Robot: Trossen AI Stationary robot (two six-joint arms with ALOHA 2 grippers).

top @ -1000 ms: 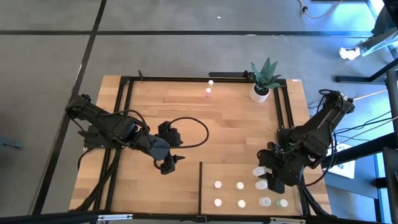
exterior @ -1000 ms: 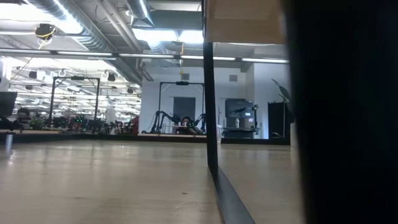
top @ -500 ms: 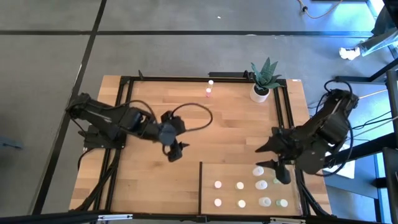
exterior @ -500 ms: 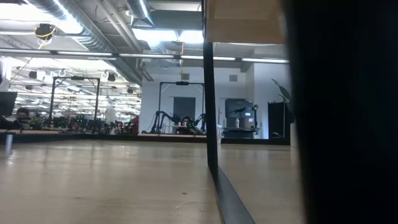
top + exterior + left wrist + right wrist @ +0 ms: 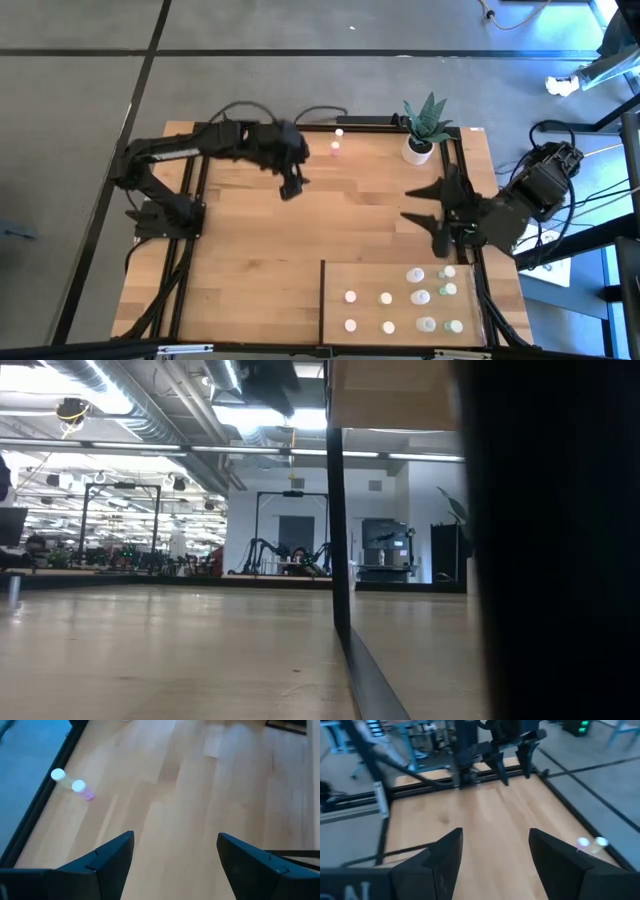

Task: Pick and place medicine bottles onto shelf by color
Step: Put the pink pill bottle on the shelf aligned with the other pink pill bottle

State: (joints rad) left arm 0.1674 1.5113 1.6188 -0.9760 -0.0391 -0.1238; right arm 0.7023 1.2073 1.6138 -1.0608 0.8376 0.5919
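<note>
Right, from above I have the left gripper [image 5: 293, 185] up near the far edge of the table [image 5: 250, 250], fingers spread and holding nothing. In the left wrist view its two dark fingers [image 5: 112, 857] stand wide apart over bare planks, and two bottles [image 5: 67, 782] sit ahead of them by the black frame rail [image 5: 205, 150]: one whitish, one with a pink tint, almost touching each other. In the high view I see that pair [image 5: 337, 140] at the far edge, well apart from the shelf, just beside the potted plant's [image 5: 422, 125] side of the table's middle.

The right gripper [image 5: 430, 215] hangs over the right side of the table, between the plant and the shelf [image 5: 340, 280], jaws also spread and empty. Its wrist camera looks across the planks toward the left arm [image 5: 510, 735] and catches the same two bottles [image 5: 590, 843] off to one side.

On the shelf, at the near right corner of the table, I count about nine bottles [image 5: 418, 297]: four whitish ones toward the shelf's left half, the rest clustered toward its right edge, some pale green. I cannot tell their tints more closely than that.

The low view shows the tabletop, the shelf's dark edge [image 5: 345, 630], part of the plant, my left gripper dark at the top and the room beyond.
</note>
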